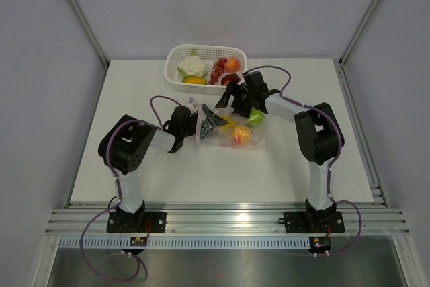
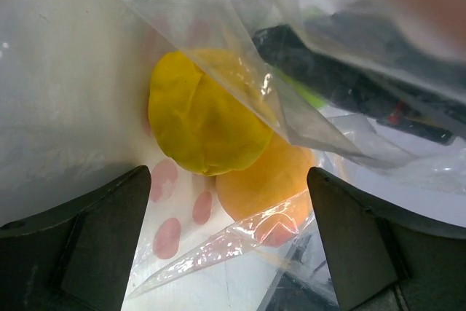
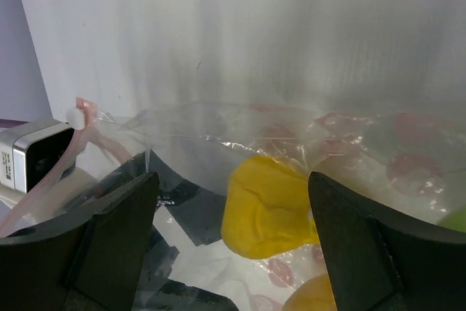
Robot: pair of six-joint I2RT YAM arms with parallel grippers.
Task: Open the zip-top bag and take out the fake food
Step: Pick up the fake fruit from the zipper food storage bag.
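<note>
**Opening the Bag, Nothing Pulled Out Yet**

Working on the zip-top bag (image 1: 232, 129) at mid-surface, 6 o'clock of the white basket (image 1: 176, 84). Flanking it with the left claw (image 2: 229, 209) at 9 o'clock and the right claw (image 3: 233, 209) at 1 o'clock, both spread wide, pinching nothing. With the fake food (image 2: 200, 114) under plastic, probably mid-opening. Next: pinch opposite lips near the pink zip strip (image 3: 81, 105), pull apart, then reach inside.

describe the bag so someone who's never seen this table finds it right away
On the white table, look just nearer than the white basket at the far edge. The bag lies there: clear crinkly plastic with pink dots, yellow and orange food inside, unlike the rigid perforated basket.
</note>
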